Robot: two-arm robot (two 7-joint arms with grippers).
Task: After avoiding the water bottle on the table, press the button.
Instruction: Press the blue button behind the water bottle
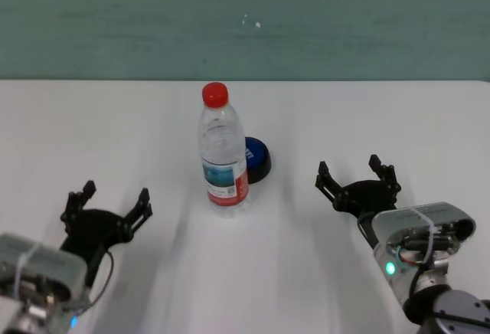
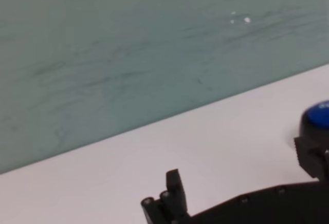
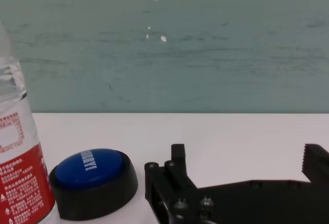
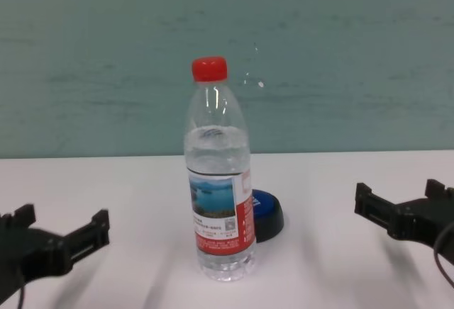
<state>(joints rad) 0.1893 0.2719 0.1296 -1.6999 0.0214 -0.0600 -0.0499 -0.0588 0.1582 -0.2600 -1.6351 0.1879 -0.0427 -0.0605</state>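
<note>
Left gripper (image 1: 107, 202): near left, fingers spread wide, holding nothing. Right gripper (image 1: 357, 175): near right, fingers spread wide, holding nothing. Bottle (image 1: 223, 150): upright, table (image 1: 306, 119) centre, between grippers. Button (image 1: 256, 158): just behind bottle, toward right, partly hidden.

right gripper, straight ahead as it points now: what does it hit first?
Likely nothing: the right gripper, jaws open, points toward the table's far edge. The button and water bottle sit off to its left, though depth is hard to judge.
</note>
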